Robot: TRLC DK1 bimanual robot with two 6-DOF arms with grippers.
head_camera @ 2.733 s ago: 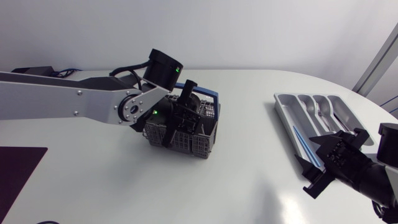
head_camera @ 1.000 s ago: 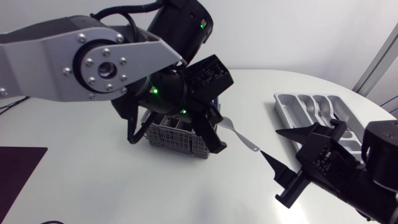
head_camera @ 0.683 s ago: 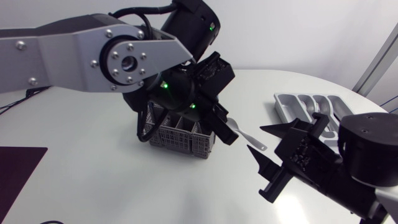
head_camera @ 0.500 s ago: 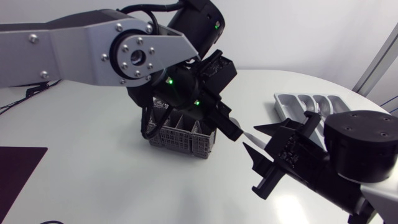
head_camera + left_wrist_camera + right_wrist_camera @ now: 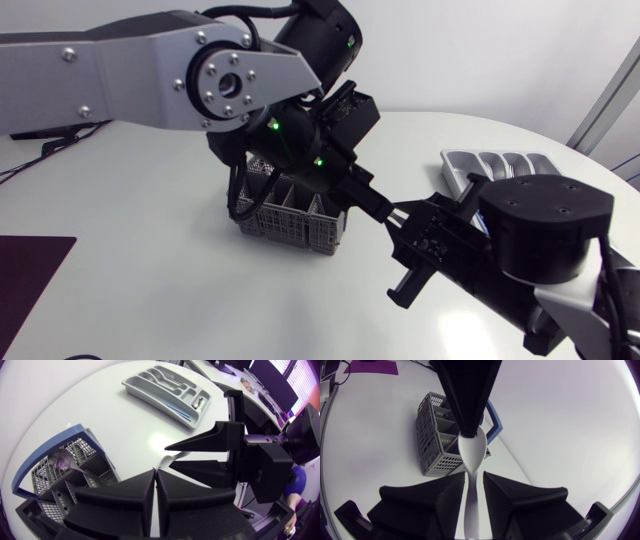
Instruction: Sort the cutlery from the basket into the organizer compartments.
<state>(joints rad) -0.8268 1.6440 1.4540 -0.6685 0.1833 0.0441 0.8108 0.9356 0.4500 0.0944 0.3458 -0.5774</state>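
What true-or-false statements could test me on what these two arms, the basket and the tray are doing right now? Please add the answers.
1. The left gripper is shut on a white plastic spoon. True.
2. The grey plastic organizer tray is empty. False: cutlery lies in some compartments.
3. The grey mesh basket with the blue handle lies tipped on its side. False: it stands upright on the table.
4. The right gripper is open, with the spoon's handle between its fingers. True.
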